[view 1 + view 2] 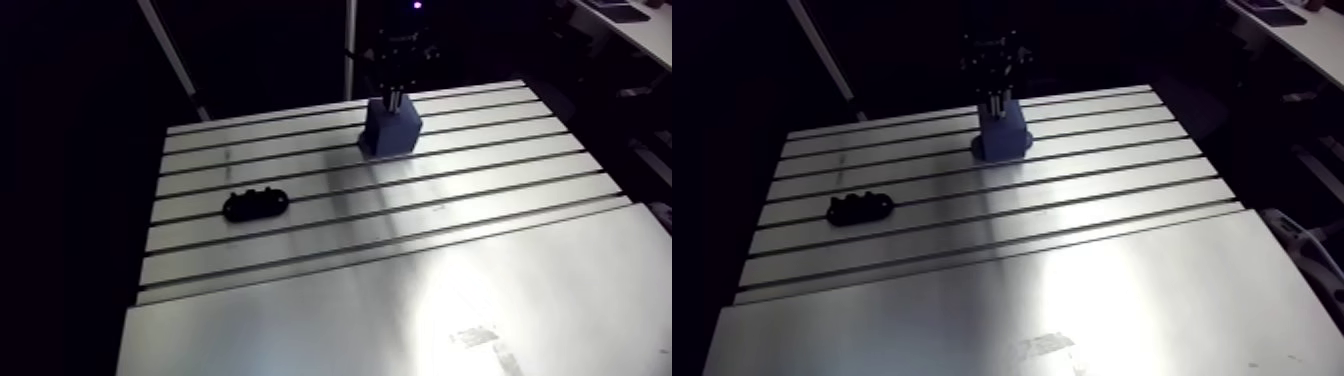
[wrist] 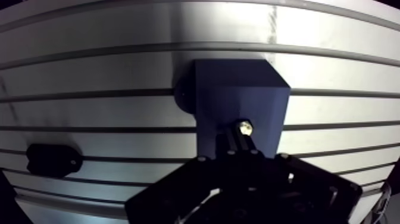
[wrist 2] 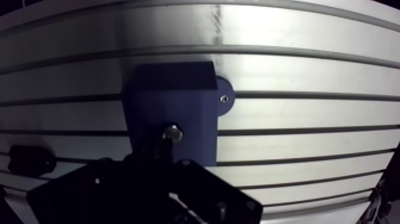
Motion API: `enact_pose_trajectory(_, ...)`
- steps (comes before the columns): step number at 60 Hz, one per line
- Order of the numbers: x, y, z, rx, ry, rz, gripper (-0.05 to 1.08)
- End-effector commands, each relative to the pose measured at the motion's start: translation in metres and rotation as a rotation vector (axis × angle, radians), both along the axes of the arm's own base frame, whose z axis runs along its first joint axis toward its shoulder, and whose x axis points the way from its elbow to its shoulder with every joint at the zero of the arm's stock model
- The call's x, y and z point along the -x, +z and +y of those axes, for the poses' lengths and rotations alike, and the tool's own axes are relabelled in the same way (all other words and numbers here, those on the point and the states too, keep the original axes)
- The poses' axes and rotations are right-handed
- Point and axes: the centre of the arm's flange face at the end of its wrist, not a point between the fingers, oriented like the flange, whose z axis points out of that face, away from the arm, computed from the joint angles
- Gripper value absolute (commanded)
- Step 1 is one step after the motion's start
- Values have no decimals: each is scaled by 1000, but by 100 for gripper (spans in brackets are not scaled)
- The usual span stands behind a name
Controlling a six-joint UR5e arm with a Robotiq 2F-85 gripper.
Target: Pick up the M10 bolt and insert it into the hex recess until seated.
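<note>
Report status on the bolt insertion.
Gripper low over blue block, grip unclear. Bolt at block top, seating unconfirmed. Black part lies well aside.

The arm view looks down from high up and well back from the blue block (image 1: 390, 128). It faces across the plain near part of the table (image 1: 400, 310) toward the far edge, where the block stands under the tool (image 1: 394, 98). Its two eyes sit side by side and frame the block slightly differently. The wrist view looks steeply down from just above the block, so near that the block and the M10 bolt (image 2: 244, 126) fill its middle. Both views share the block, the slots around it and the black part (image 1: 256, 204) beside it.
</note>
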Motion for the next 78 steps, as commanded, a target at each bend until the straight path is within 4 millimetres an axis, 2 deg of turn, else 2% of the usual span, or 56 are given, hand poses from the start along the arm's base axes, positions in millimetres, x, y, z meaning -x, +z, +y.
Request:
enact_pose_trajectory(1, 1, 0, 1, -1, -1, 0, 102)
enact_pose_trajectory(78, 2, -3, 1, -2, 9, -3, 102)
